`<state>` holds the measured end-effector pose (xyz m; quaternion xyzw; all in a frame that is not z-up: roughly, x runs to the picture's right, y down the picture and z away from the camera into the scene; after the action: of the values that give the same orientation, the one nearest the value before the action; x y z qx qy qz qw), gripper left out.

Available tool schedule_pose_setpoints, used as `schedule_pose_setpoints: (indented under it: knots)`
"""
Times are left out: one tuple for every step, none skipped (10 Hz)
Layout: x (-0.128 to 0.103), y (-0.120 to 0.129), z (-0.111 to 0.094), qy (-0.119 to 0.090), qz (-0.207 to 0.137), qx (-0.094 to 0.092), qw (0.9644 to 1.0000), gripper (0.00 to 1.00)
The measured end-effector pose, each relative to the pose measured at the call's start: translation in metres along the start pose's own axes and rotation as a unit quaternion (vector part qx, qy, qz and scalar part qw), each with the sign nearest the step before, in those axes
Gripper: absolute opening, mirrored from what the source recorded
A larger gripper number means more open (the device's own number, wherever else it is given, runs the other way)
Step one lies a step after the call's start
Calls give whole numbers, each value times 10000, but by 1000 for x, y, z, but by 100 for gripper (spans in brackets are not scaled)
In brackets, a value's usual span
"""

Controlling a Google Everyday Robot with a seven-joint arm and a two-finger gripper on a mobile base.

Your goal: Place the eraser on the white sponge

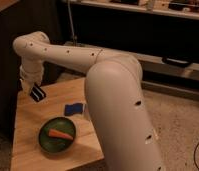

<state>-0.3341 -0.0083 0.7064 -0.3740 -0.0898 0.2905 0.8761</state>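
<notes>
Wooden table [28,120]: white sponge [74,108] (actually blue) lies mid-board, just beyond the green bowl [48,144]. My gripper [36,91] hangs over the far-left corner, jaws clamped on the eraser [39,94], off the surface. Next: carry to sponge, align lengths, lower until contact, then release.

The claw [35,90] grips the eraser [39,94], tilted, over the left rear of the desk [28,120]. The blue sponge [74,108] lies apart, to its right. Nearer, a green bowl [45,143] holds a carrot [60,134].
</notes>
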Motion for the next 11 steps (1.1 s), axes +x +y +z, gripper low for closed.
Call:
schedule_pose_setpoints:
  knots:
    - [2, 1, 2, 5, 13, -35, 10000, 0]
    - [5, 1, 5, 10, 34, -64, 10000, 0]
    - [10, 1, 8, 11, 46, -103, 9999, 0]
    - [16, 1, 10, -2, 64, -126, 9999, 0]
    - [23, -2, 9, -17, 93, -128, 9999, 0]
    - [31, -3, 10, -12, 104, -125, 9999, 0]
    - [38, -3, 6, 1, 144, -95, 9999, 0]
    - [45, -7, 0, 41, 207, -13, 9998, 0]
    - [50, -8, -9, 86, 254, 85, 9996, 0]
    - [52, -9, -13, 109, 277, 132, 9995, 0]
    - [59, -12, -20, 144, 366, 213, 9990, 0]
